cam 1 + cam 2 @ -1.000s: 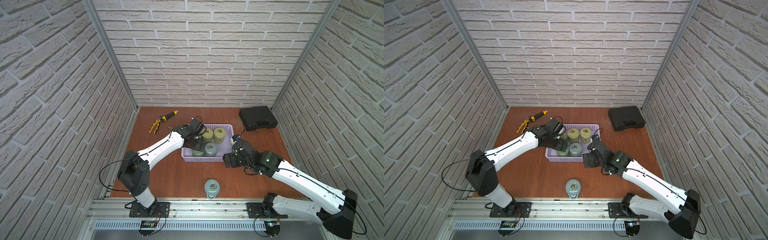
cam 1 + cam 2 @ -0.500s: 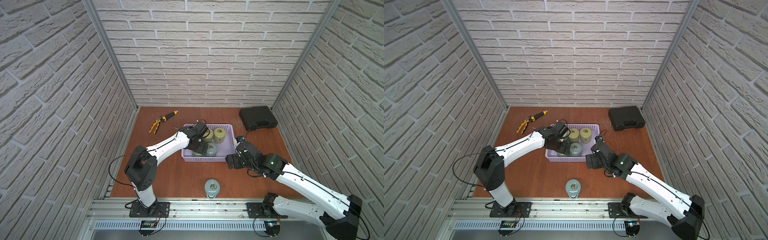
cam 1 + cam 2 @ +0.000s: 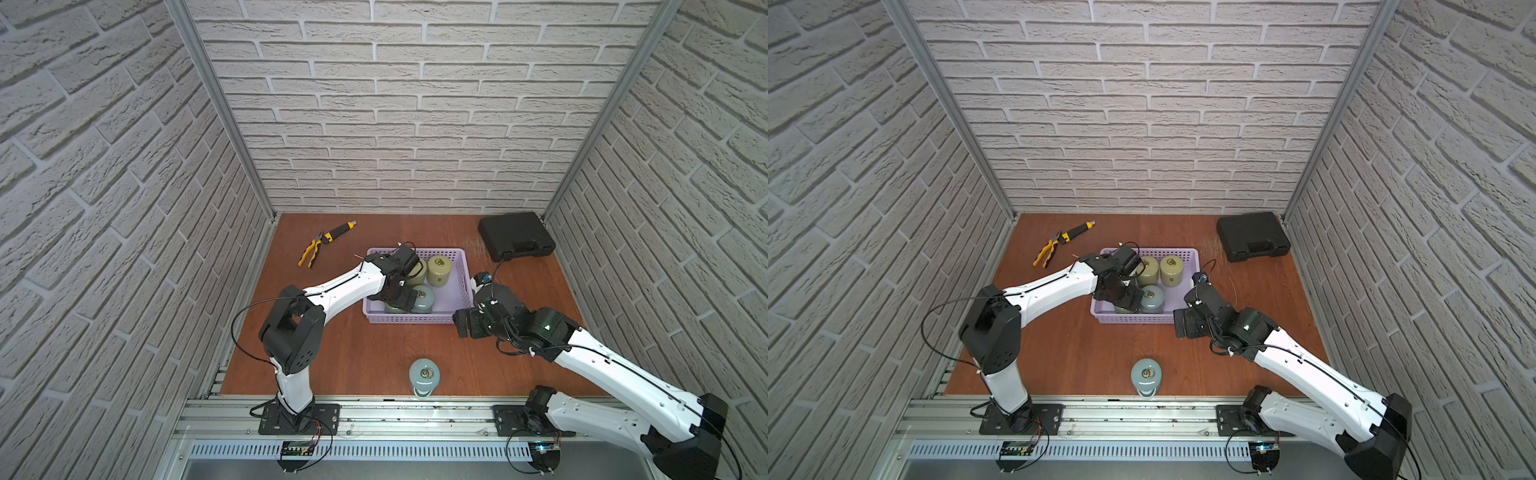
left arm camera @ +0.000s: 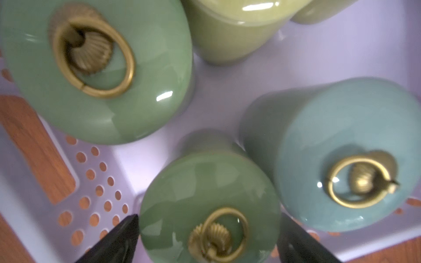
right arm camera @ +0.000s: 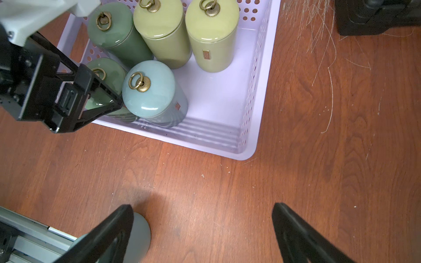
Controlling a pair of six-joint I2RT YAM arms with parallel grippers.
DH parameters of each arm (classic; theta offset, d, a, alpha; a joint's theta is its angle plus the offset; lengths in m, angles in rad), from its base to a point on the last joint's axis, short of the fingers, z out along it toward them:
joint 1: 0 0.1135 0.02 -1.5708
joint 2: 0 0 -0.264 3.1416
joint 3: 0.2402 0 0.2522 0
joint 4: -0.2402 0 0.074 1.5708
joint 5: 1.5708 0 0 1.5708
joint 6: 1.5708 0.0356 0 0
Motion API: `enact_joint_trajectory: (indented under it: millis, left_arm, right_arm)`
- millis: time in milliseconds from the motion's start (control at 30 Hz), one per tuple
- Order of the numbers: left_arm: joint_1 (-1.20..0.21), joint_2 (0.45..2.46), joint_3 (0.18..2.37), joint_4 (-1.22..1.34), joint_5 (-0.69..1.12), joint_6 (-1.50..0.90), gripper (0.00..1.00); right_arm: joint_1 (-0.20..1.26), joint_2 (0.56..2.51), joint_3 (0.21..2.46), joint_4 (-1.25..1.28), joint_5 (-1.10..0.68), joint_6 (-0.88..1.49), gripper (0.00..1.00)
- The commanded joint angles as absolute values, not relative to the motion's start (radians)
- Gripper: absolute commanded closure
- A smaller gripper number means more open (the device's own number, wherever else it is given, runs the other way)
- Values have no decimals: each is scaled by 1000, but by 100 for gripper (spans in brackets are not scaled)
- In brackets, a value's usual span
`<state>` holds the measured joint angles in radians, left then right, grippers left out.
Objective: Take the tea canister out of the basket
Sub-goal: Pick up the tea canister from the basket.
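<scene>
Over the last second the left gripper has shifted toward the near wall of the shallow lavender perforated plastic basket. The right gripper, jaws wide apart and empty over the brown wooden table, has barely moved. The left jaws stand apart, straddling the dark green glazed tea canister with a brass ring, upright in the basket directly between them. A pale blue canister stands just outside one finger. Both top views largely hide the green canister under the gripper. The right wrist view shows all five canisters in the basket.
</scene>
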<state>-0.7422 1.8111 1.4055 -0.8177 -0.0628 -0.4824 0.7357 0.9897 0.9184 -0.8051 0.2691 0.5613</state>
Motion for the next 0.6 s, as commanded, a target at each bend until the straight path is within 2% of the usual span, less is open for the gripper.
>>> enact_joint_trajectory:
  millis: [0,467,567]
  left_arm:
    - [-745,1827,1433,-840,-65,-463,5]
    - [-740,1861,1450,-840,-58,-458,8]
    - [-737,1860,1448,-840,-57,-457,13]
  right_arm:
    - [727,968,901,-804,277,567,0]
    - [722,951,896,-813,279,566,0]
    - [721,946,894,-813,279,567,0]
